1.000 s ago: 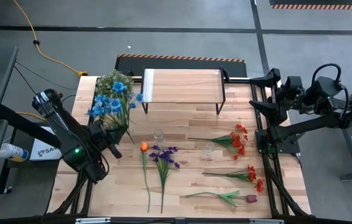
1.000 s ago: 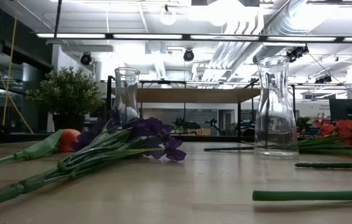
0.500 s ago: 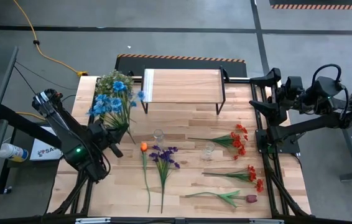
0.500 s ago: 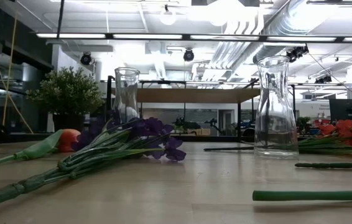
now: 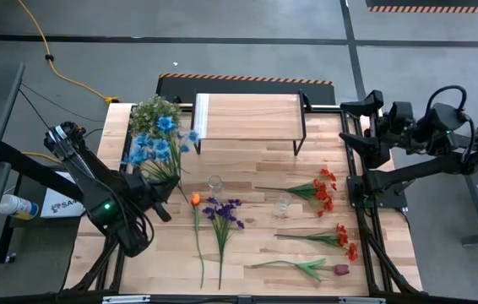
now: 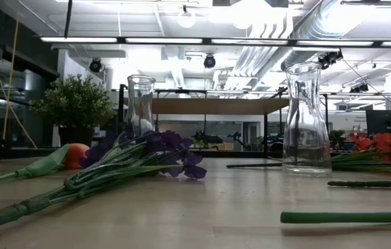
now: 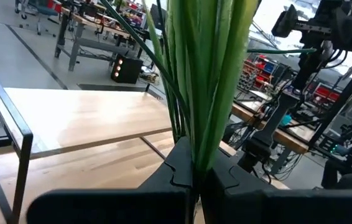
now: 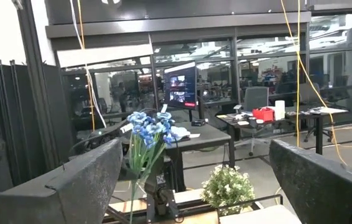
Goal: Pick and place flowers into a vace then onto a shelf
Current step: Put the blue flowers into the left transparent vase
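Holding blue flowers (image 5: 156, 145) clamped upright, the left claw (image 5: 159, 187) must next carry them rightward to the near vase (image 5: 214, 183); the right claw (image 5: 359, 127) waits apart beside the shelf (image 5: 247, 116).

Left pincer (image 7: 194, 180) clamped, right pincer (image 8: 198, 180) agape.

Even overhead light fills the high view, and the bench (image 5: 247, 253) throws only faint shadows. In the low view, ceiling strip lights (image 6: 202, 41) glare white and the near bench surface goes soft. The left wrist view blurs its close green stems (image 7: 210, 74); daylight washes out its upper right corner. The right wrist view is dim, with blurred dark fingers (image 8: 83, 180).
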Robot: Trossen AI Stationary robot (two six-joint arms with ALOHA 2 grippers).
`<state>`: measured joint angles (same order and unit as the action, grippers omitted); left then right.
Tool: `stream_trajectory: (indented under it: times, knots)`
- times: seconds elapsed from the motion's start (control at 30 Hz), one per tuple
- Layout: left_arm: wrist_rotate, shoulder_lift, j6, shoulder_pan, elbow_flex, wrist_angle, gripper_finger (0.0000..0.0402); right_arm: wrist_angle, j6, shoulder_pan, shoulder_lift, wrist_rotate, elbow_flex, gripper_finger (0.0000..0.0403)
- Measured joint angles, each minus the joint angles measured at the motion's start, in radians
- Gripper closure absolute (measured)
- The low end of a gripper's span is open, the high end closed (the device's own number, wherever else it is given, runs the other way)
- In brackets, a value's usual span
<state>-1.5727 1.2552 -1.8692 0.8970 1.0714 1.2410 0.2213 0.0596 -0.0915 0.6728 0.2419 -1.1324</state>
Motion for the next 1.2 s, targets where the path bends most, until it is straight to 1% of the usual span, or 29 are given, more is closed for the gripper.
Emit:
stream_trajectory:
  times: [0.4,0.57,0.67,0.8,1.0,1.07,1.13,1.2]
  knots:
    - [0.001,0.000,0.147,0.000,0.000,-0.180,0.0364,-0.001,0.000,0.000,0.000,-0.001,0.000,0.0008]
    - [0.004,-0.001,0.320,0.000,0.000,-0.347,0.0364,-0.001,0.000,0.000,0.000,-0.001,0.000,0.0008]
    - [0.037,-0.001,0.437,0.000,0.005,-0.440,0.0364,-0.001,0.000,0.000,0.000,-0.001,0.000,0.0008]
    - [0.078,-0.002,0.576,0.000,0.033,-0.506,0.0364,-0.001,-0.018,0.000,0.000,-0.001,0.000,0.0008]
    - [0.091,-0.014,0.664,-0.009,0.043,-0.554,0.0364,0.000,-0.017,0.000,0.000,-0.002,0.000,0.0008]
    - [0.100,-0.018,0.708,-0.011,0.043,-0.603,0.0364,0.000,-0.017,0.000,0.000,-0.002,0.000,0.0008]
    - [0.126,-0.018,0.803,-0.026,0.043,-0.686,0.0364,0.000,-0.017,0.000,0.000,-0.002,0.000,0.0008]
    - [0.173,-0.018,0.937,-0.050,0.043,-0.792,0.0364,0.000,-0.017,0.000,0.000,-0.002,0.000,0.0008]
